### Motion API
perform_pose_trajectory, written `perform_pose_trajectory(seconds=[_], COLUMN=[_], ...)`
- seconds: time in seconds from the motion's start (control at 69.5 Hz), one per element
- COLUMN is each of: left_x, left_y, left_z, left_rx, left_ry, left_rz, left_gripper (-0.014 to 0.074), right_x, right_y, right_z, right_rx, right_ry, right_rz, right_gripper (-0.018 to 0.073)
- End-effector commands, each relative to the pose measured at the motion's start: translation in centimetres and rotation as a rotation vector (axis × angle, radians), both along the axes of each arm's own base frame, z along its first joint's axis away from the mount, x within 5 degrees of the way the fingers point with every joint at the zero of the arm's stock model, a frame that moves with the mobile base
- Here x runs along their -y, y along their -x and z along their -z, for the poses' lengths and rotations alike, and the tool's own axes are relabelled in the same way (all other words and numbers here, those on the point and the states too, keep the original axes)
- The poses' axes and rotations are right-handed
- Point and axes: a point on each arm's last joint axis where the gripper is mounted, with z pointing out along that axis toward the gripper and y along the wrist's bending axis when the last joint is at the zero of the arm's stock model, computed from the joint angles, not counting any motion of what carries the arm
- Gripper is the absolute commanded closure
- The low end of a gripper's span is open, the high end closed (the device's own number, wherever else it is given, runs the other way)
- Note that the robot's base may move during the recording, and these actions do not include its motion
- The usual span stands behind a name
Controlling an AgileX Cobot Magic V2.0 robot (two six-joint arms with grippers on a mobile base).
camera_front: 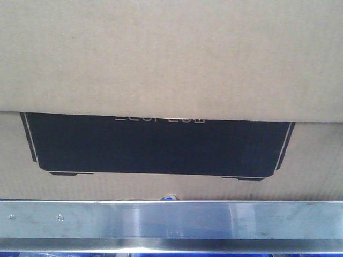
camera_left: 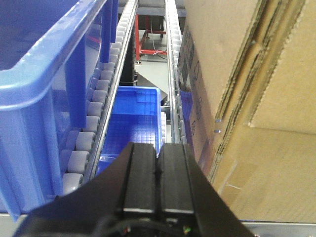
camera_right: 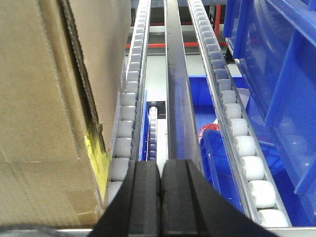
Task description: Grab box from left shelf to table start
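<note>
The brown cardboard box (camera_front: 171,59) fills the front view, its black trapezoid print facing me, just behind the left shelf's silver front rail (camera_front: 171,219). In the left wrist view the box (camera_left: 266,113) stands on the roller tracks to the right of my left gripper (camera_left: 158,148), which is shut with nothing between its fingers. In the right wrist view the box (camera_right: 44,98) stands to the left of my right gripper (camera_right: 160,165), also shut and empty. Each gripper sits at the shelf's front edge beside one side of the box. The table is out of view.
A blue plastic bin (camera_left: 44,84) sits on rollers left of the left gripper, and another blue bin (camera_right: 276,64) lies right of the right gripper. White roller tracks (camera_right: 232,123) run away from me. Lower blue bins (camera_left: 133,123) show beneath.
</note>
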Motion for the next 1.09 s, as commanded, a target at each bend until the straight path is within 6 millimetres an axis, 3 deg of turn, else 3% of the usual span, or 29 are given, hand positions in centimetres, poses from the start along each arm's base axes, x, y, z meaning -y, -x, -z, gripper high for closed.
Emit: perform_pose_trajectory(seconds=[0.0,0.431,0.676,0.834,1.079], left_x=[0.0,0.0,-0.1,-0.2,-0.1], left_y=[0.2,0.2,0.3,0.9,1.9], left_z=[-1.1,-1.2,-2.5,-5.0,-10.8], left_rx=[0.111,0.121,0.257,0.33,0.207], left_ry=[0.03,0.031,0.06,0.105,0.046], left_rz=[-0.001,-0.002,-0.009,-0.008,0.015], left_gripper=[0.0696,0.0696,0.0696,0.0696,0.0678], right_x=[0.1,0.1,0.1,0.1,0.1], right_y=[0.0,0.0,0.0,0.0,0.0], right_z=[-0.7,-0.7,-0.7,-0.8,-0.8], right_rx=[0.09,0.09,0.091,0.094,0.094], right_ry=[0.015,0.015,0.015,0.015,0.015], right_rz=[0.015,0.015,0.015,0.015,0.015], right_gripper=[0.0502,0.0502,0.0502,0.0502,0.0502])
